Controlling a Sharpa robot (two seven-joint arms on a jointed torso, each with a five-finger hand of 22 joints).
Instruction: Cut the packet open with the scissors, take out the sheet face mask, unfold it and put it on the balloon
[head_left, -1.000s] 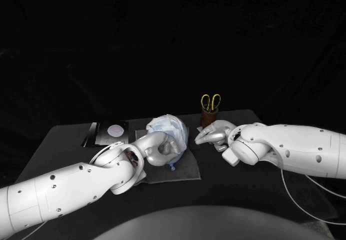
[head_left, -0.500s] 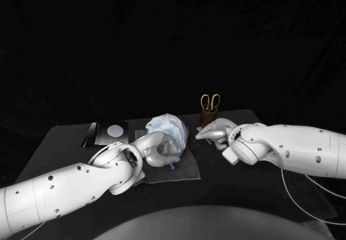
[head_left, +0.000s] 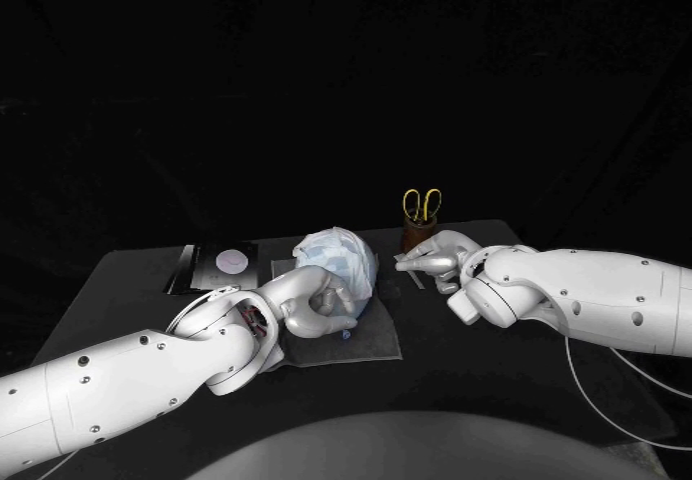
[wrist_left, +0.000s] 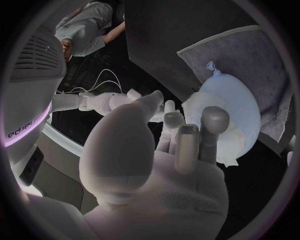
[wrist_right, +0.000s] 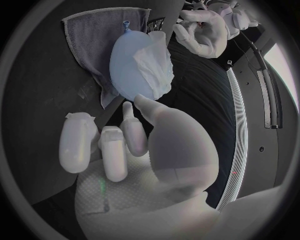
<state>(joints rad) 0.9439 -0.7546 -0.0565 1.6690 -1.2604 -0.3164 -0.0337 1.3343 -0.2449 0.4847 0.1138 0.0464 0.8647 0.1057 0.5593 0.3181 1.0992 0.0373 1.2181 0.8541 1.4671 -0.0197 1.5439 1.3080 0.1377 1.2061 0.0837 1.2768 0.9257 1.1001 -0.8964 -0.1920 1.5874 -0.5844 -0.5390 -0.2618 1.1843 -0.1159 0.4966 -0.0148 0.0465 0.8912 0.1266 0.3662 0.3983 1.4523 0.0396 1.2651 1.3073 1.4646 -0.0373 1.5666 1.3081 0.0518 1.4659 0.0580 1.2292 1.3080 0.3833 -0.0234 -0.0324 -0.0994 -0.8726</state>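
On the grey towel (head_left: 372, 338) at the worktop's (head_left: 130, 290) middle lies the pale blue balloon (wrist_right: 128, 62), with the white sheet face mask (wrist_right: 156, 67) draped over it. The left hand (head_left: 310, 300) sits just beside it, fingers (wrist_left: 215, 120) loosely spread and empty. The right hand (head_left: 433, 262) hovers apart from it, fingers (wrist_right: 112, 150) loosely apart, holding nothing. Scissors (head_left: 420, 204) stand in their holder (head_left: 418, 238), and the packet (head_left: 228, 262) lies near the far edge.
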